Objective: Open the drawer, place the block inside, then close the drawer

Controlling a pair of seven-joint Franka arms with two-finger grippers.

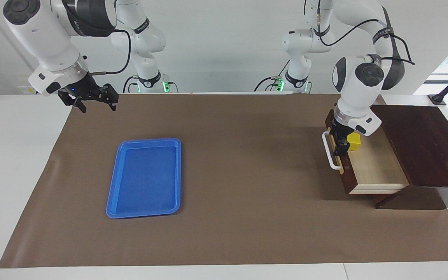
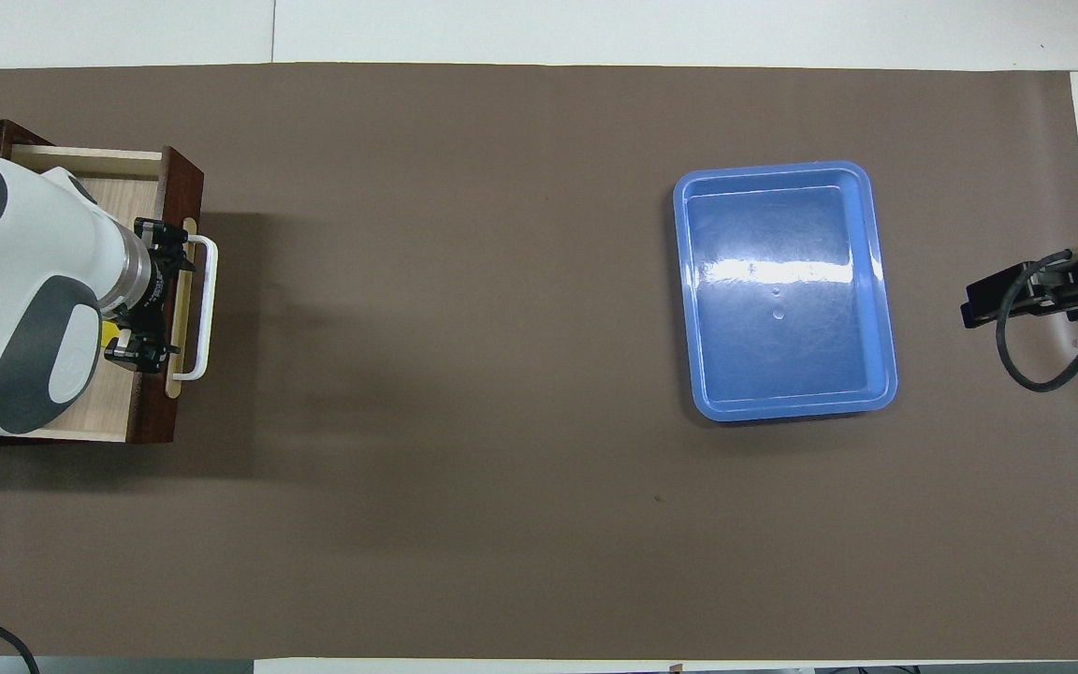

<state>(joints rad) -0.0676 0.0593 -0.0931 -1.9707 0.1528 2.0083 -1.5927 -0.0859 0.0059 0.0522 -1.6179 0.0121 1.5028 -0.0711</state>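
The drawer (image 1: 368,163) stands pulled out of its dark wooden box (image 1: 422,147) at the left arm's end of the worktop (image 1: 247,163), and the block (image 1: 354,142) lies inside it on the pale floor, just beside the drawer front. The left gripper (image 1: 340,146) is over the drawer front by the white handle (image 1: 329,151), its fingers spread. The right arm waits, its gripper (image 1: 93,105) spread over the worktop's end near its base. A blue tray (image 1: 146,177) lies toward that end.
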